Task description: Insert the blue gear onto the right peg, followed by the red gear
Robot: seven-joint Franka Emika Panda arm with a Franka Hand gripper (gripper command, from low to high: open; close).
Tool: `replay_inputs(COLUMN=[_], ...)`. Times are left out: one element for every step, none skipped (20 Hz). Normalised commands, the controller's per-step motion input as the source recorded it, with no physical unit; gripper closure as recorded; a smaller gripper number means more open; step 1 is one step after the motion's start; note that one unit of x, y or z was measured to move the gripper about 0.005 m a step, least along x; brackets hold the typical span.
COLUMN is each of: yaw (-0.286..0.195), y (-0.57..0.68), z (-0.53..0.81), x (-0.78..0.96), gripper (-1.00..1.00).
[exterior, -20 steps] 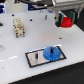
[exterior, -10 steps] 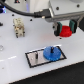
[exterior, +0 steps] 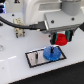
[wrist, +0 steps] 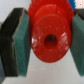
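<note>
The red gear (wrist: 48, 35) fills the wrist view, clamped between my two teal pads (wrist: 21, 45), its centre hole facing the camera. In the exterior view my gripper (exterior: 60, 40) is shut on the red gear (exterior: 61, 39) and holds it just above the plate's right end. The blue gear (exterior: 51, 53) lies flat on the black-framed pale plate (exterior: 33, 58), at its right side. The right peg sticks up through the blue gear. A thin dark pin (exterior: 37, 54) stands on the plate's left half.
A small beige block with holes (exterior: 19, 34) stands at the exterior view's back left. The arm's large white body (exterior: 47, 12) hangs over the back of the white table (exterior: 70, 70). A dark cable (exterior: 17, 24) runs along the back left.
The arm has come down and toward the exterior view's left, carrying the red gear from the back right to just above the blue gear on the plate.
</note>
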Motion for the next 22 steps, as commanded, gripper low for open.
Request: replay_inputs(yaw=[0.0, 0.0, 0.0, 0.0, 0.0, 0.0, 0.0, 0.0, 0.0, 0.0, 0.0, 0.0, 0.0, 0.0, 0.0, 0.0, 0.0, 0.0, 0.0, 0.0, 0.0, 0.0], y=[-0.2, -0.22, -0.21, -0.2, -0.21, -0.19, -0.16, -0.11, -0.04, -0.02, 0.0, 0.0, 0.0, 0.0, 0.0, 0.0, -0.01, 0.0, 0.0, 0.0, 0.0, -0.01], z=[-0.11, -0.13, -0.12, -0.11, -0.11, -0.1, -0.09, -0.08, -0.07, -0.06, -0.07, -0.1, -0.12, -0.17, -0.18, 0.0, 0.3, 0.4, 0.51, 0.45, 0.37, 0.23], x=[0.29, 0.3, 0.29, 0.29, 0.29, 0.29, 0.27, 0.25, 0.21, 0.19, 0.19, 0.21, 0.21, 0.22, 0.21, 0.15, 0.07, 0.08, 0.05, 0.07, 0.08, 0.1], gripper=[1.0, 1.0, 1.0, 1.0, 1.0, 1.0, 1.0, 1.0, 1.0, 1.0, 1.0, 1.0, 1.0, 1.0, 1.0, 1.0, 1.0, 1.0, 1.0, 1.0, 1.0, 1.0])
